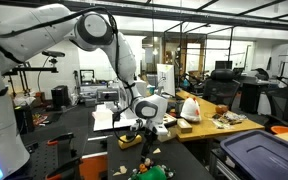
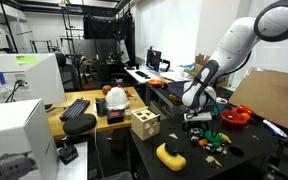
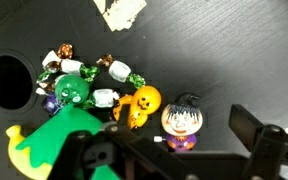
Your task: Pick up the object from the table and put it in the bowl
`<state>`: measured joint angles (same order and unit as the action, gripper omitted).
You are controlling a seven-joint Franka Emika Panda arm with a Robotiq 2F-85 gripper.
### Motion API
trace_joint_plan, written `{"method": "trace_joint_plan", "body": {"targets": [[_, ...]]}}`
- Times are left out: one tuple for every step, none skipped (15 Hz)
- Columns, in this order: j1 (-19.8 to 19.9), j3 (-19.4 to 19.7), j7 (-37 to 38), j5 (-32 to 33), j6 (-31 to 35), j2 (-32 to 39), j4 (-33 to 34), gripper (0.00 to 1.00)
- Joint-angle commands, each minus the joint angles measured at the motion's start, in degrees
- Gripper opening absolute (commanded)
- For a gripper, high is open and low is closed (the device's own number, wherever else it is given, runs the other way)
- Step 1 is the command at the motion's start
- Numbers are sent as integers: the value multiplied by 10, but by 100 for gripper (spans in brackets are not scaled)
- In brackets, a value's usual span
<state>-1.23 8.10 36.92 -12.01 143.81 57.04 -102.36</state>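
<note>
Cluttered lab benches ring a black worktop (image 3: 224, 50) strewn with small toys. The hand (image 3: 169, 145) hovers spread and empty over a pumpkin figure (image 3: 139, 105) and a witch figure (image 3: 182, 125); an orange bowl (image 2: 237, 115) sits near them.

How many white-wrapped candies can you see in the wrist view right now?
4. Two candies above the green toy, one above the orange figure, one between those toys. Others may be hidden in the pile.
</note>
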Motion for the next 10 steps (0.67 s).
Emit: {"method": "trace_joint_plan", "body": {"targets": [[3,1,-24,4,-29,1,12,100],[20,-17,-44,-6,-62,-6,13,100],[-1,1,-20,-5,-20,2,5,100],[2,-2,-26,-6,-34,2,8,100],[4,-5,-32,-6,-41,2,10,100],[6,-6,-33,-7,-42,2,12,100],[7,-7,-33,-7,-43,2,12,100],[8,-7,-33,-7,-43,2,12,100],[8,-7,-33,-7,-43,2,12,100],[9,-7,-34,-7,-43,2,12,100]]}}
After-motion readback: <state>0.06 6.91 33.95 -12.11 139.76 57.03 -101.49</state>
